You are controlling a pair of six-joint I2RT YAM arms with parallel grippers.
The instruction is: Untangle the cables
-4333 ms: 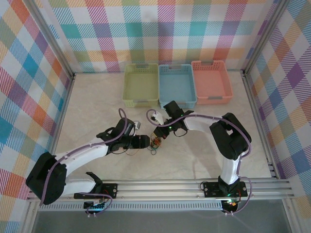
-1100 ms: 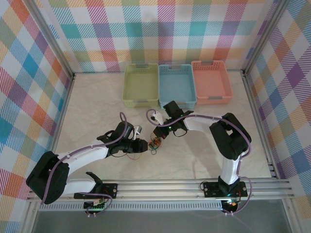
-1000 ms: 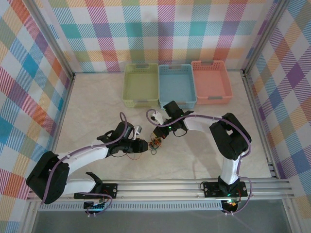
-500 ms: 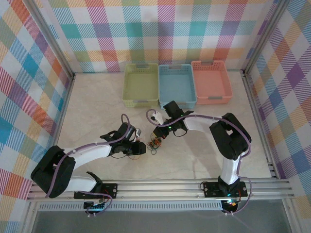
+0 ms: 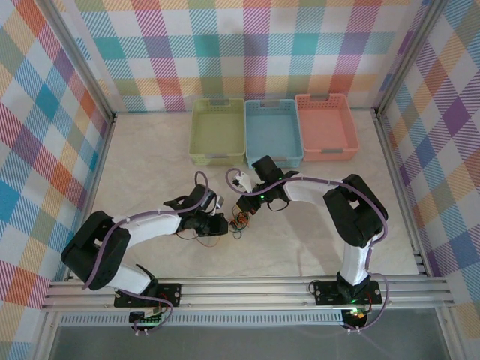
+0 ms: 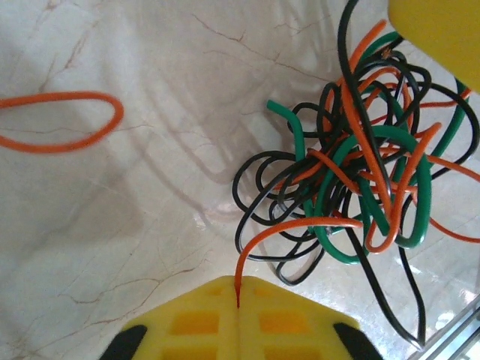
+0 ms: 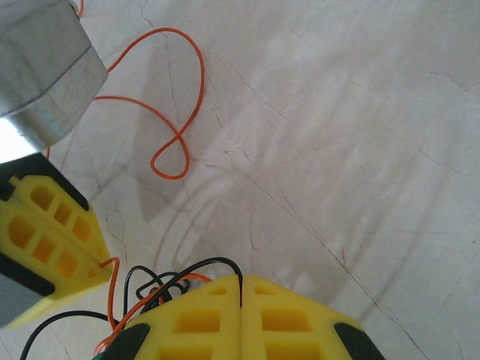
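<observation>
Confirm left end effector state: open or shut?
Shut on a thin red-orange wire. Left wrist view: yellow fingers of the left end effector meet with no gap, the wire leaving their seam toward the tangled cables.

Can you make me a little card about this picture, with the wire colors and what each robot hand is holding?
cable tangle: orange, black and green, lying on the table
left gripper: shut on an orange cable coming out of the tangle
right gripper: shut on a black cable
orange loop: on the table, apart from the tangle
far side: green basket, blue basket, pink basket, in a row
</observation>
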